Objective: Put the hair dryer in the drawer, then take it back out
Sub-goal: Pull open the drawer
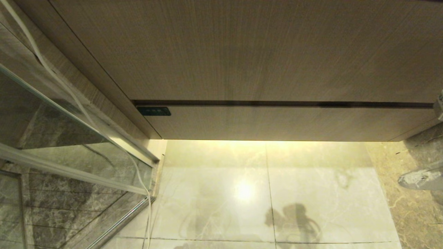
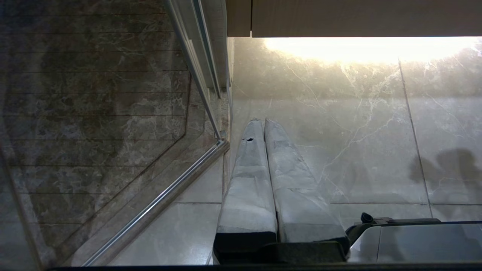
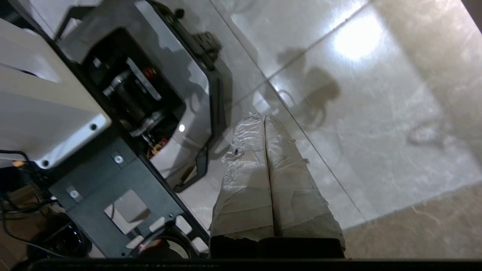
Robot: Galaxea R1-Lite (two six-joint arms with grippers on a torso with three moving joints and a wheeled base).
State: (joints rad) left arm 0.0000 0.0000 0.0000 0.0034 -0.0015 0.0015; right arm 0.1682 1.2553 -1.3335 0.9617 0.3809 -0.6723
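I can't find the hair dryer in any view. On my head camera the drawer [image 1: 277, 122] sits closed at 12 o'clock, its dark label [image 1: 153, 111] at 10, under the taller wood panel [image 1: 242, 48]. My right gripper [image 1: 420, 178] is cut off at 3 o'clock; its wrist view shows the wrapped fingers [image 3: 241, 165] pressed together, empty, above the pale floor [image 3: 376, 113] beside the base [image 3: 131, 94]. The left gripper [image 2: 263, 122], seen only from its wrist, is closed and empty beside the glass door rail [image 2: 158, 203]
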